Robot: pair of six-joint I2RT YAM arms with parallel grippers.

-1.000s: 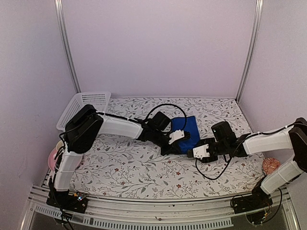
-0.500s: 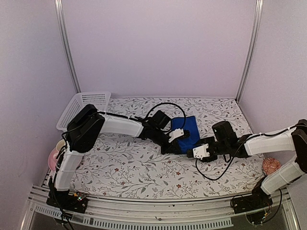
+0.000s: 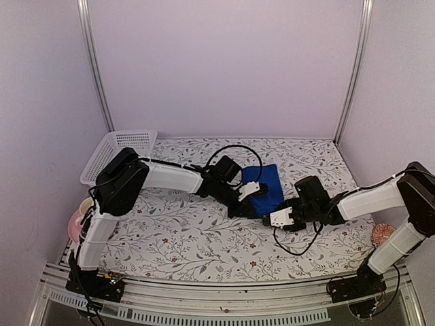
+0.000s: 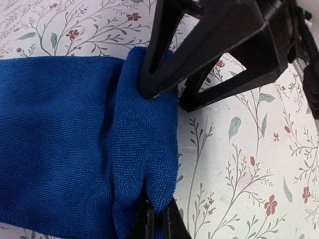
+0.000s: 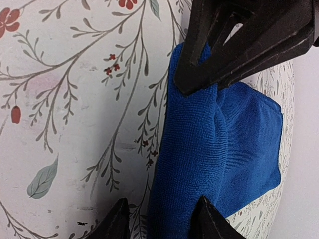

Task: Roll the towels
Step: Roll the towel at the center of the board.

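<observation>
Where the towel is found: the blue towel (image 3: 266, 182) is spread on the flowered tablecloth (image 3: 183, 238), right of centre and toward the back wall.
Towel shape: the edge nearest the arms is turned over on itself into a thick fold (image 4: 144, 149); the rest is laid flat behind it.
Left gripper (image 4: 158, 219): the fingers are pressed together, and a pinch of the fold at one end is clamped between them.
Right gripper (image 5: 164, 221): the jaws are held apart and set astride the other end of the fold. One finger (image 5: 212, 219) is rested on the blue cloth, and the other (image 5: 117, 219) is stood on the tablecloth just beside it. The cloth is not yet squeezed.
Grippers together: they are faced toward each other along the fold, near but apart.
Arms: each is stretched inward from its own side of the table, and both are met at the towel's near edge.
Basket: a white slatted basket (image 3: 119, 153) is propped at the back left corner, well apart from the towel.
Table edges: a pink round thing (image 3: 73, 227) is seen at the left edge and a pinkish one (image 3: 384, 234) at the right; what they are cannot be told.
</observation>
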